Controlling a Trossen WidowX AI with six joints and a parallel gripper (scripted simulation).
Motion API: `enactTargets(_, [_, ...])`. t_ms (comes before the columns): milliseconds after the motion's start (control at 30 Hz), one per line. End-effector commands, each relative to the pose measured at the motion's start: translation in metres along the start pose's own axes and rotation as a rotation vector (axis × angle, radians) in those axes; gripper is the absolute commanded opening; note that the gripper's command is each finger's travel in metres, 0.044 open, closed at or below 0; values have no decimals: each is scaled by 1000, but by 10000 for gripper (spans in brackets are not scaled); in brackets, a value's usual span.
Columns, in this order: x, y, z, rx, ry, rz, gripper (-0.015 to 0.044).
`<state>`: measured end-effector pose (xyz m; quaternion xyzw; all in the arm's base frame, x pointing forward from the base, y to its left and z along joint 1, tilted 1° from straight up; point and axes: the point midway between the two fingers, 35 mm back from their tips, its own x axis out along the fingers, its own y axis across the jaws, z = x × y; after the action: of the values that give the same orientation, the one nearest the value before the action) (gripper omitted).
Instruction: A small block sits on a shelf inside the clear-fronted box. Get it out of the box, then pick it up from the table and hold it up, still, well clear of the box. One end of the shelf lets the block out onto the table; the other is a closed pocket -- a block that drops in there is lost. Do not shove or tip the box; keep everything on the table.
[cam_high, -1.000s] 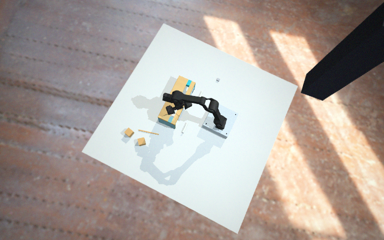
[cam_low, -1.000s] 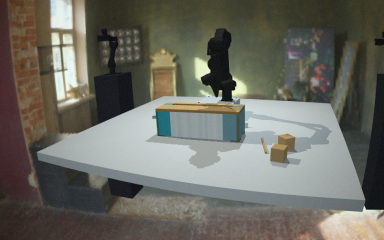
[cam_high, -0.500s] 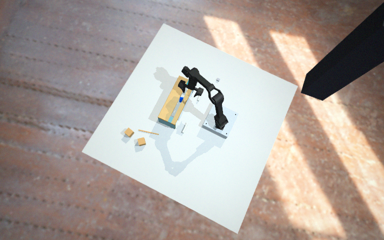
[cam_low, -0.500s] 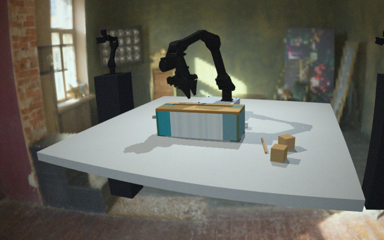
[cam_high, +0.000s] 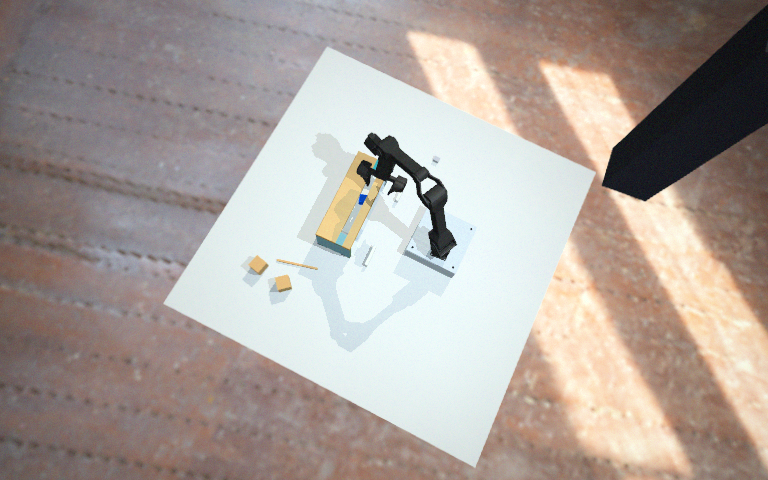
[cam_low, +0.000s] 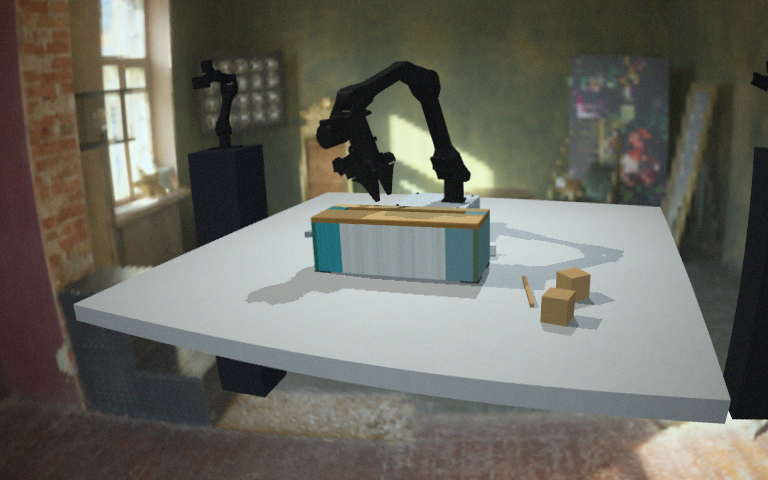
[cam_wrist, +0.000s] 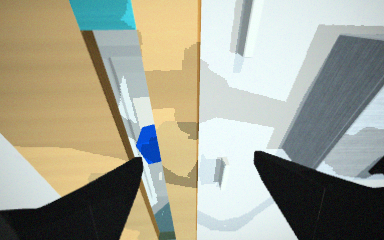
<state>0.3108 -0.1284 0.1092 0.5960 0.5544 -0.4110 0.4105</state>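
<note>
The blue block (cam_high: 362, 199) (cam_wrist: 149, 144) shows through the long slot in the top of the wooden box (cam_high: 335, 219) (cam_low: 390, 251) (cam_wrist: 40, 100), inside the box and between its teal ends. The box stands upright on the table. My gripper (cam_high: 378, 187) (cam_low: 383, 196) (cam_wrist: 198, 159) is open and empty, pointing down above the box. In the wrist view, the left fingertip appears beside the block at the slot, and the right one appears over the table on the robot base's side. The shelf's ends and the block's underside are hard to make out.
Two wooden cubes (cam_high: 258, 264) (cam_low: 557, 307) and a thin wooden stick (cam_high: 296, 264) (cam_low: 527, 291) lie beyond one box end. White bars (cam_high: 369, 255) (cam_wrist: 246, 30) stand between the box and the robot base (cam_high: 463, 240) (cam_wrist: 330, 90). A small grey block (cam_high: 435, 160) lies farther off.
</note>
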Motion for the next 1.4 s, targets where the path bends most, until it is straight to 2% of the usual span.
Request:
enactTargets(0, [8, 0, 2, 6, 7, 0, 400])
enactTargets(1200, [63, -7, 21, 6, 7, 0, 400])
enactTargets(1367, [58, -6, 19, 7, 1, 0, 400])
